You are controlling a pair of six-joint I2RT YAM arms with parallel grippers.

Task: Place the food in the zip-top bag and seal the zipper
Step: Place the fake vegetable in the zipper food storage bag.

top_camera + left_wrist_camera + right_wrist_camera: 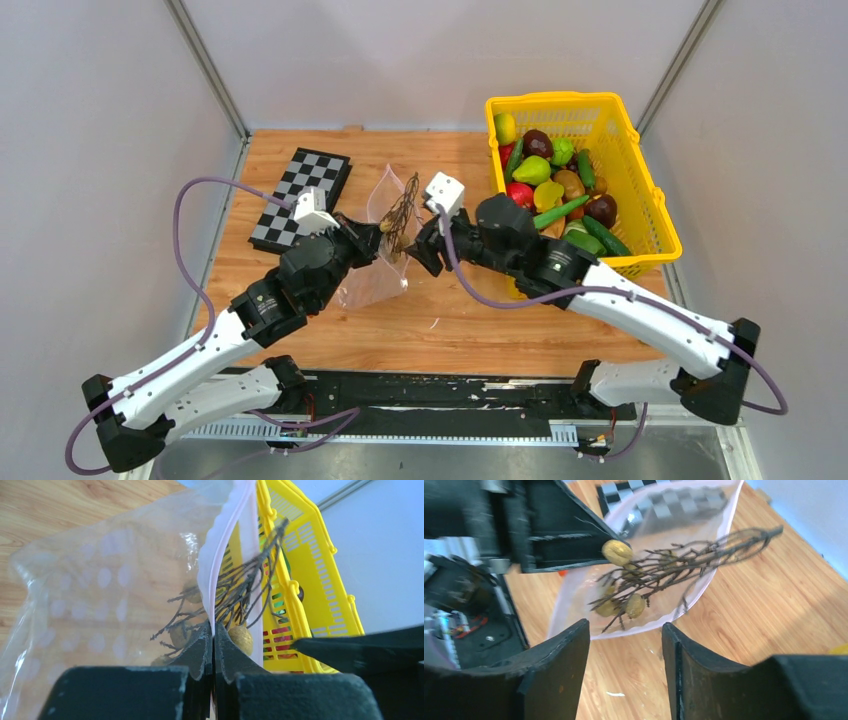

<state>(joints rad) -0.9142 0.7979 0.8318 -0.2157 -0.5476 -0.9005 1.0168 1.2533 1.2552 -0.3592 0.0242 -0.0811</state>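
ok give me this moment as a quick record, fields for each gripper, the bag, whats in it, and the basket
left gripper: shut, pinching the zip-top bag at its zipper
right gripper: open, empty, facing the bag mouth
zipper state: unsealed, mouth open
twig bunch: brown twigs with small tan fruits, lying in the mouth, stem end sticking out
basket: yellow, full of toy food, right rear of the table
chessboard: left rear, beyond the bag

Bright, even light fills my overhead view, shadows faint on the table (440, 330). In my left wrist view the near fingers (197, 652) blur; glare streaks the zip-top bag (100, 595).
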